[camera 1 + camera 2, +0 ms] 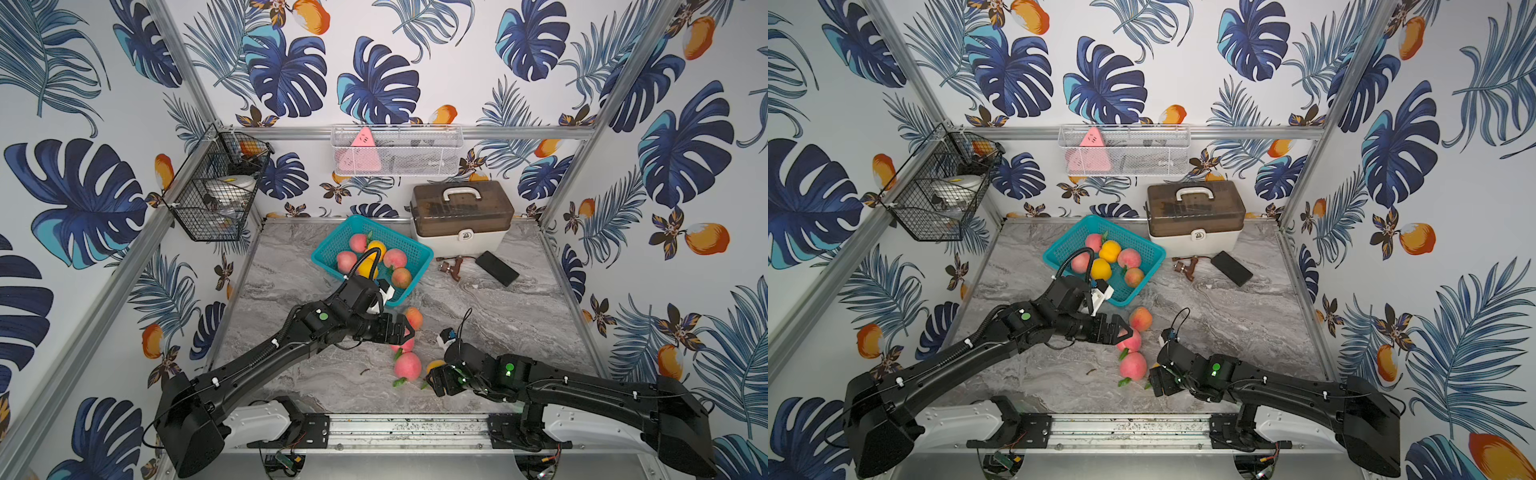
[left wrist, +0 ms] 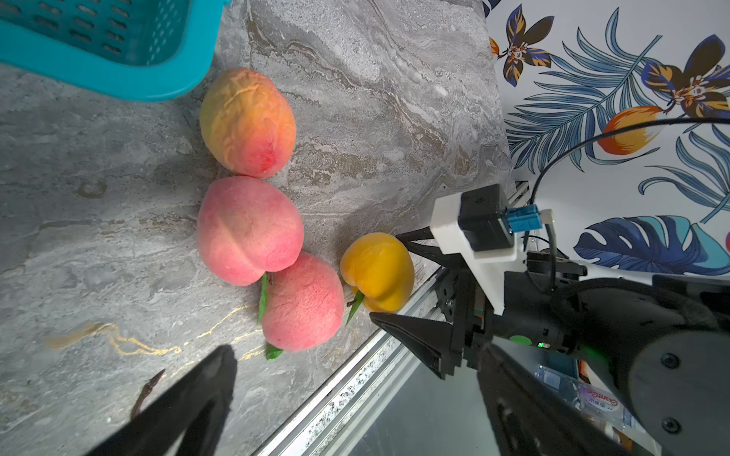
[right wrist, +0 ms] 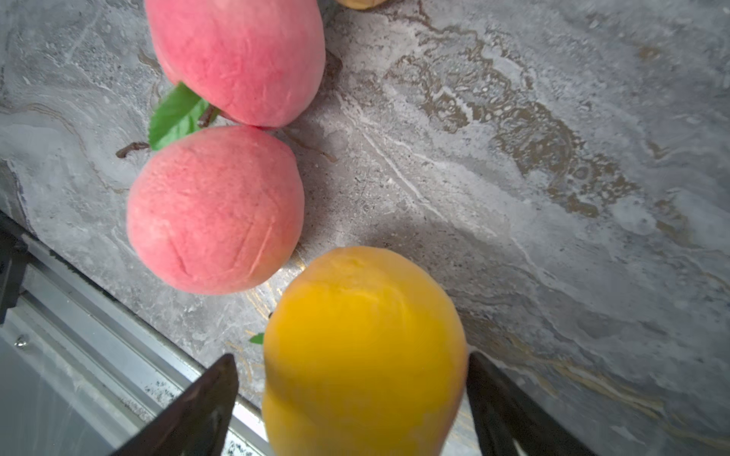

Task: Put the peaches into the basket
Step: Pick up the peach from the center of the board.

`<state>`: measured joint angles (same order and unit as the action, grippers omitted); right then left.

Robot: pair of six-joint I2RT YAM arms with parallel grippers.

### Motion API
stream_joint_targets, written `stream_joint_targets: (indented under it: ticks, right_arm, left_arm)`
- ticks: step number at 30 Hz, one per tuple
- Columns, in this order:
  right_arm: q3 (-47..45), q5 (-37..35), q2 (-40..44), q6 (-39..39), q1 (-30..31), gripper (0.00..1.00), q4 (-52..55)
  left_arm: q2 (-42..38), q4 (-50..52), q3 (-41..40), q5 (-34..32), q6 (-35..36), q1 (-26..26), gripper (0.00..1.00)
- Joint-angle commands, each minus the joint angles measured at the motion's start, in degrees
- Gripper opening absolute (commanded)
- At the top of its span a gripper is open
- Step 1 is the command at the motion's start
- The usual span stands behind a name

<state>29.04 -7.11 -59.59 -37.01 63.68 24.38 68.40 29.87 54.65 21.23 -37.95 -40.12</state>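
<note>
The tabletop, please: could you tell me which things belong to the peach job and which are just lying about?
Job: teal basket with six peaches inside; four loose peaches on the marble table.
Lying about: handled storage box, flat black device, small brown tool, black wire rack, white mesh tray.

6 peaches (image 1: pixel 1128 258) in basket (image 1: pixel 1065 245), 4 before it
</note>
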Motion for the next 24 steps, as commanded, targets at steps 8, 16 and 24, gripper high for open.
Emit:
stream_joint_targets:
  ticks: [8, 16, 24]
  right_arm:
    - [-1.41, -0.77, -0.31, -0.45, 0.04, 0.9, -1.23]
    - [-1.09, -1.61, 0.84, 0.1, 0.04, 0.82, 0.13]
    - [-0.93, -1.08, -1.07, 0.2, 0.08, 0.81, -0.6]
  left_arm:
    - [-0.02, -3.04, -0.16, 0.48, -2.16, -0.1, 0.98]
    - [0.16, -2.96, 0.36, 0.64, -1.85, -0.09, 0.98]
    - [0.42, -3.32, 1.0, 0.84, -1.88, -0.09, 0.98]
